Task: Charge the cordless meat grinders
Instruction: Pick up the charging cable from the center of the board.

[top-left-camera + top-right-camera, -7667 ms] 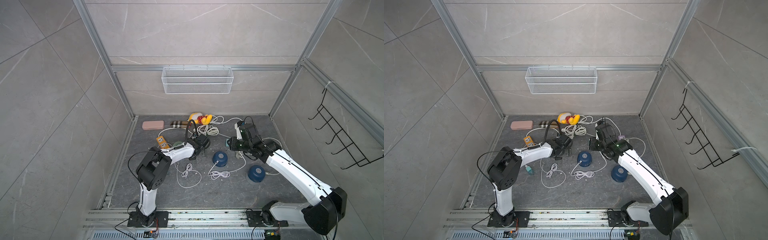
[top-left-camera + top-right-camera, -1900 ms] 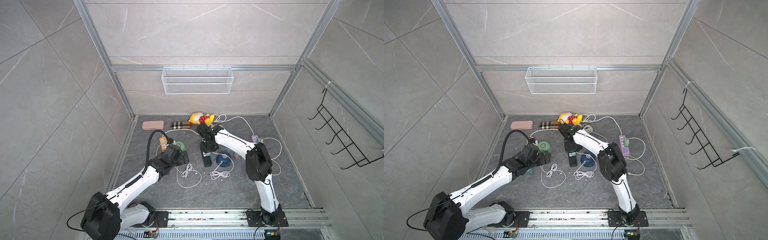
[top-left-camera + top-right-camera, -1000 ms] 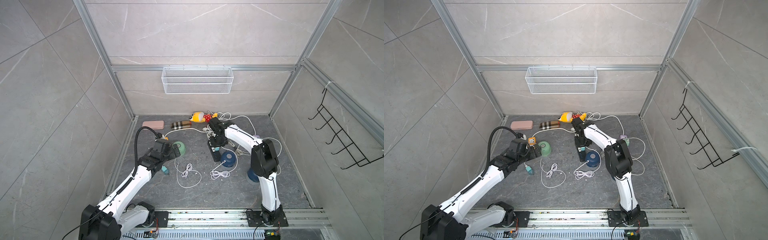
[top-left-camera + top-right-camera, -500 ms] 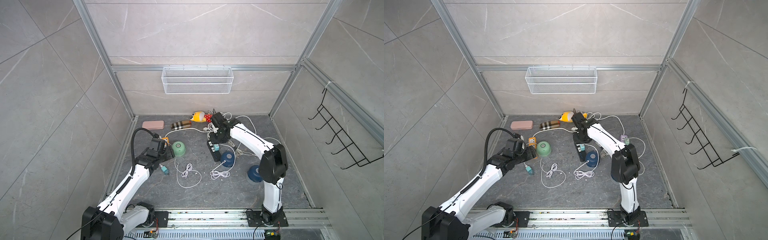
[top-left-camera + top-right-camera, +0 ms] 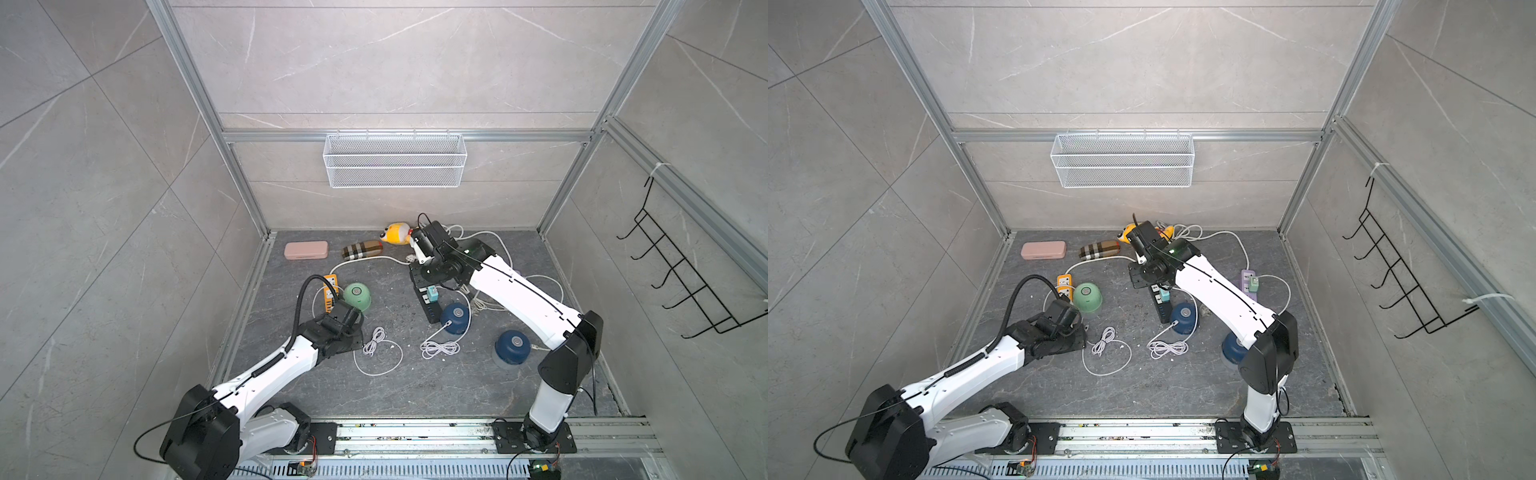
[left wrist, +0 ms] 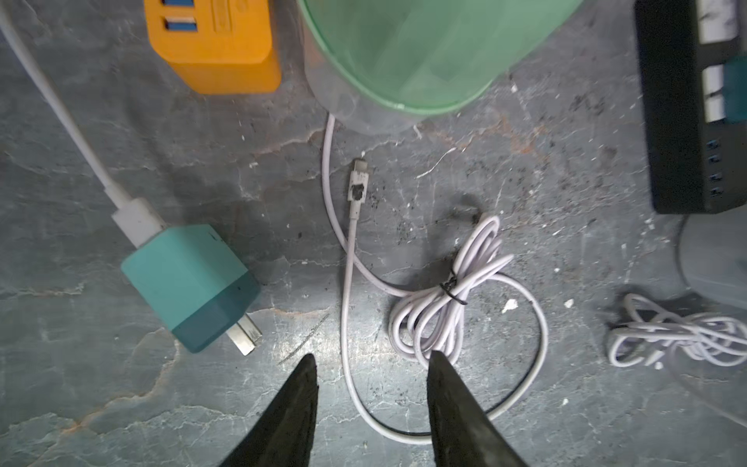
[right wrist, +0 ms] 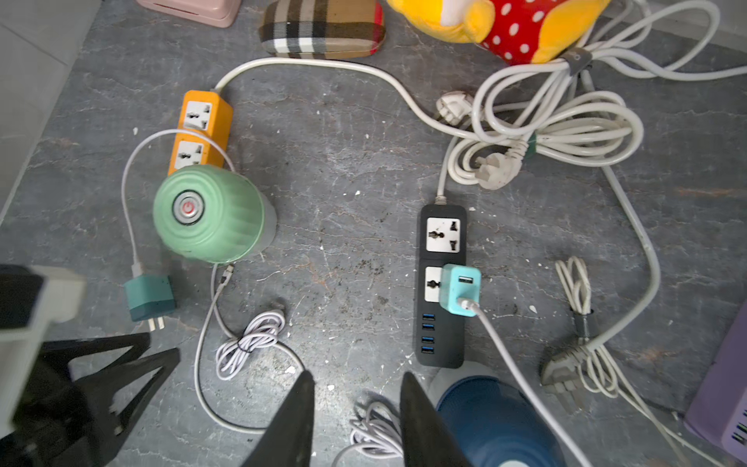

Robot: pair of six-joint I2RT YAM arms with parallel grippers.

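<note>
The mint green cordless meat grinder (image 5: 356, 296) (image 7: 208, 214) stands by the orange strip. One dark blue grinder (image 5: 455, 318) (image 7: 497, 420) sits at the black strip's end, cabled to a teal adapter (image 7: 461, 289) plugged into that strip. A second dark blue grinder (image 5: 513, 347) stands to the front right. My left gripper (image 6: 372, 358) (image 5: 353, 337) is open low over a loose white cable (image 6: 357, 182), with an unplugged teal adapter (image 6: 190, 283) beside it. My right gripper (image 7: 357, 376) (image 5: 422, 272) hangs open and empty above the black strip.
An orange strip (image 5: 329, 293), a black strip (image 5: 428, 299) and a purple strip (image 5: 1248, 282) lie on the floor. A pink case (image 5: 306, 250), a plaid pouch (image 5: 361, 250) and a yellow plush (image 5: 397, 235) line the back. Coiled white cables (image 5: 440, 347) lie mid-floor.
My left gripper has moved from the orange strip toward the front, over the loose teal adapter and cable, and its jaws have narrowed. The right gripper has stayed over the black strip.
</note>
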